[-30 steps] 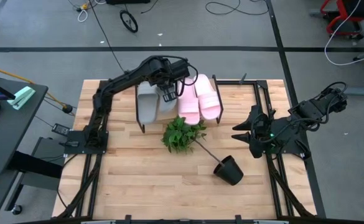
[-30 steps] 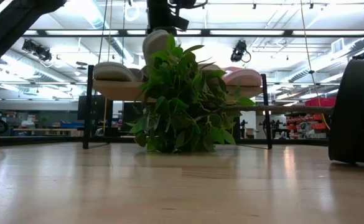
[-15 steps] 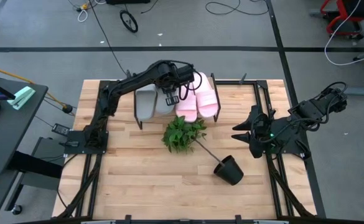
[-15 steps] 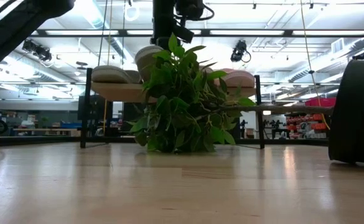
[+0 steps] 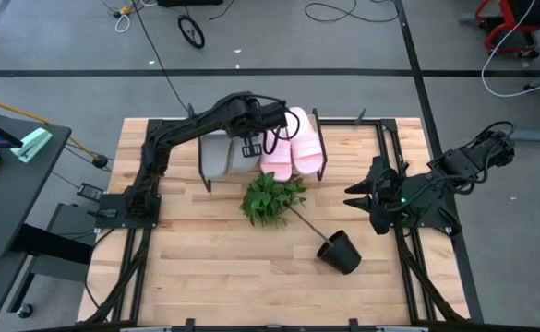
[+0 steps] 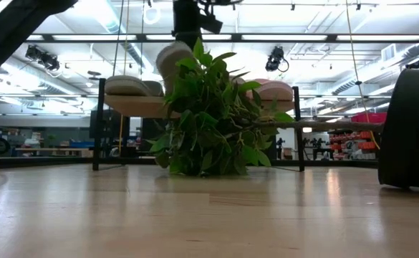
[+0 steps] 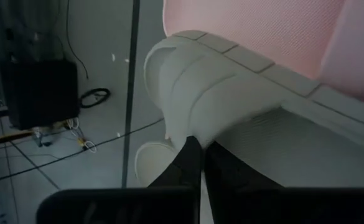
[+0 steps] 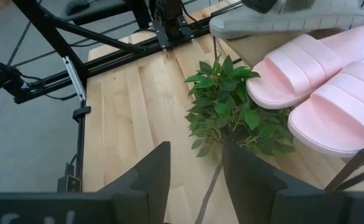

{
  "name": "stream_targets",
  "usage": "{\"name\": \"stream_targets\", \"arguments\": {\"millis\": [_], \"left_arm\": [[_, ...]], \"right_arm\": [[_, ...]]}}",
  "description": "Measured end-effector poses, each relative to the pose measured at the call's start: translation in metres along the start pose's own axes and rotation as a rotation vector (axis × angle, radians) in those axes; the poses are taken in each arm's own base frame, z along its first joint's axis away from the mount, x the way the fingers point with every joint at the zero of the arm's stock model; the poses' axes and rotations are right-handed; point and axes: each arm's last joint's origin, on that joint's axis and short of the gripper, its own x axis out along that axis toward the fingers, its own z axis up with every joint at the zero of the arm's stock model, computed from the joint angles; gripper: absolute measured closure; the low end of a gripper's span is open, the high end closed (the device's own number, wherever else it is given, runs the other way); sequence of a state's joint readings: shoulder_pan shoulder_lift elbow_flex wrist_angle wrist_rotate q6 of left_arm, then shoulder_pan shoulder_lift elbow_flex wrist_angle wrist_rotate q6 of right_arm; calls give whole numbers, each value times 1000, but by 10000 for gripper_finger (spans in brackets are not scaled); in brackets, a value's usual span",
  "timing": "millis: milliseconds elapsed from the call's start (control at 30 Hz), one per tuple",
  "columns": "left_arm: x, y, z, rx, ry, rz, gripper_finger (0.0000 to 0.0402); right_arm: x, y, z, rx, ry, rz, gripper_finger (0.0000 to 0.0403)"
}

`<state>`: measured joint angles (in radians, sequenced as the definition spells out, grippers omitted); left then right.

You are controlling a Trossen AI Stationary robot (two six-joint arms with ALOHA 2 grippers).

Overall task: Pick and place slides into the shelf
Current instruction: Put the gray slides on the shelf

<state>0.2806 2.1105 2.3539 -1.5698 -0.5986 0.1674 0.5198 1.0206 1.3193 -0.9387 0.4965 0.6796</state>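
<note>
Pale pink slides point(image 5: 295, 145), light grey slides point(image 5: 216, 154) — green plant point(image 5: 270, 198), black pot point(image 5: 339, 252)

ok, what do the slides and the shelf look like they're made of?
Pink slides: matte, smooth moulded body with no seams, probably foam or soft rubber. Grey slide held in the left gripper: same matte look, ribbed strap, likely the same stuff. Shelf: pale wood-look plank on thin black rods, probably painted metal. Whether the plank is solid wood, I can't tell.
</note>
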Motion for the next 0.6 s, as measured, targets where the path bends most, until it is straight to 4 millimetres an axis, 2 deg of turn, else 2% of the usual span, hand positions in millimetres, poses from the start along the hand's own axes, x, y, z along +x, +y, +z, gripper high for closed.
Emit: {"name": "stream_targets", "arguments": {"millis": [400, 600], "left_arm": [[-26, 20, -17, -15, -37, 113, 393], [-24, 25, -18, 19, -19, 160, 393]], "right_arm": [[0, 0, 0, 1, -1, 0, 253], [0, 0, 0, 6, -1, 0, 253]]}}
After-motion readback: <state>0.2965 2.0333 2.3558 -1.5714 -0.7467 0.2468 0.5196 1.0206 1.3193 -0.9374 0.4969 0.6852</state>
